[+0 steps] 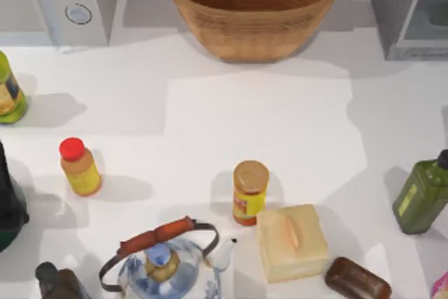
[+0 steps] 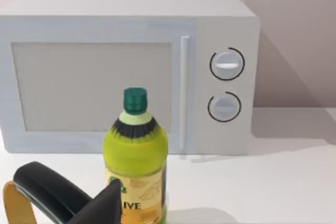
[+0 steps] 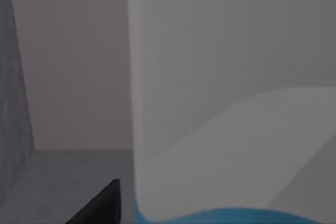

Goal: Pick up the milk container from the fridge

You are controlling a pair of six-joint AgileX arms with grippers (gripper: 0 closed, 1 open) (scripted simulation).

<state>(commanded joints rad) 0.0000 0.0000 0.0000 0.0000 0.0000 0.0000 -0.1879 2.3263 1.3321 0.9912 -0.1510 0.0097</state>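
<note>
Milk container [image 3: 231,103]: inside the fridge [image 1: 399,12], close before the right gripper, whose finger state cannot be told. Judged a light, stiff, slightly crushable carton with smooth sides; best taken across the flat mid-body, gently.

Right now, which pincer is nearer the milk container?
Right. The right pincer sits close beside the milk container inside the fridge; the left pincer is far off, facing the microwave and oil bottle.
</note>
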